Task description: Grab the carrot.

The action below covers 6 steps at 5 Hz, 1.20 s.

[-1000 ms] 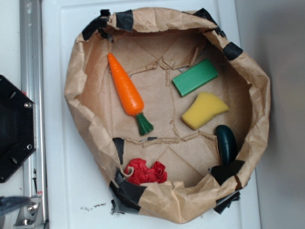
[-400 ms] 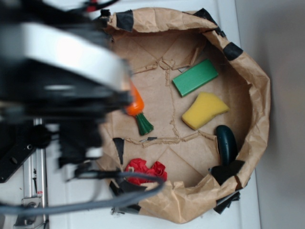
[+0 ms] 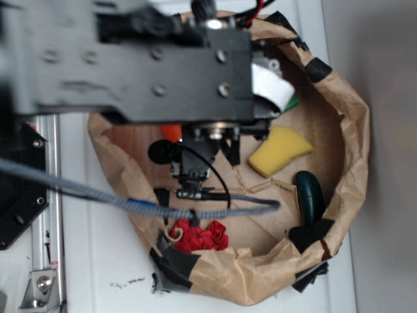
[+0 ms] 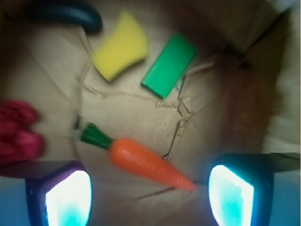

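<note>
Orange against the brown paper, the carrot (image 4: 148, 164) lies crosswise just ahead of our gripper (image 4: 149, 195), whose fingers (image 4: 68, 197) stand spread wide, stem toward the left one.

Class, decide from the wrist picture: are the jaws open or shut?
Open. The gripper shows two separate fingers at the frame's lower corners, with the carrot lying untouched on the brown paper between them.

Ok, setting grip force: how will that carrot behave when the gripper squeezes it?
The carrot looks glossy and smooth, so it may slip. Its round, tapered body could roll or squirt sideways if pinched near the thin tip. It looks rigid, so it probably won't bend. The gripper is open above it.
</note>
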### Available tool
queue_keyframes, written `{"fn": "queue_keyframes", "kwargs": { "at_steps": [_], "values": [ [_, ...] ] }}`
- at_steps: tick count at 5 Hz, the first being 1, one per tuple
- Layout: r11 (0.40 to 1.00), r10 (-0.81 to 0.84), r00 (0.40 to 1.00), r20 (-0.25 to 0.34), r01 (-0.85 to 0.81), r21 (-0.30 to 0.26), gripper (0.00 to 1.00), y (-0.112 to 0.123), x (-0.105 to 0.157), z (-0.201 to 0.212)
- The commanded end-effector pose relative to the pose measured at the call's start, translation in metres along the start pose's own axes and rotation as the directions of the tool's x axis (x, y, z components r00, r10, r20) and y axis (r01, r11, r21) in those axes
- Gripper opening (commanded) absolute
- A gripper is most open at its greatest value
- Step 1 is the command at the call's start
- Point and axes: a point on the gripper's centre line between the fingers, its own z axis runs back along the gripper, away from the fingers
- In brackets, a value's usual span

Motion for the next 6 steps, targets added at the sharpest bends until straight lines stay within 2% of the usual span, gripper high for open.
{"fn": "queue_keyframes", "kwargs": {
  "at_steps": [1, 2, 3, 4, 5, 6],
  "values": [
    [1.000, 0.002, 0.999, 0.044, -0.003, 0.014, 1.00, 0.006, 0.004, 0.008],
    [1.000, 0.002, 0.999, 0.044, -0.003, 0.014, 1.00, 0.006, 0.004, 0.008],
    [0.984, -0.178, 0.984, 0.019, 0.178, 0.000, 1.00, 0.001, -0.006, -0.024],
    [0.968, -0.245, 0.969, 0.044, 0.246, -0.040, 1.00, -0.011, -0.018, -0.031],
    [0.955, -0.293, 0.956, 0.031, 0.294, -0.045, 1.00, -0.019, -0.021, -0.045],
    [0.946, -0.322, 0.946, -0.032, 0.321, -0.042, 1.00, -0.022, -0.020, -0.074]
  ]
}}
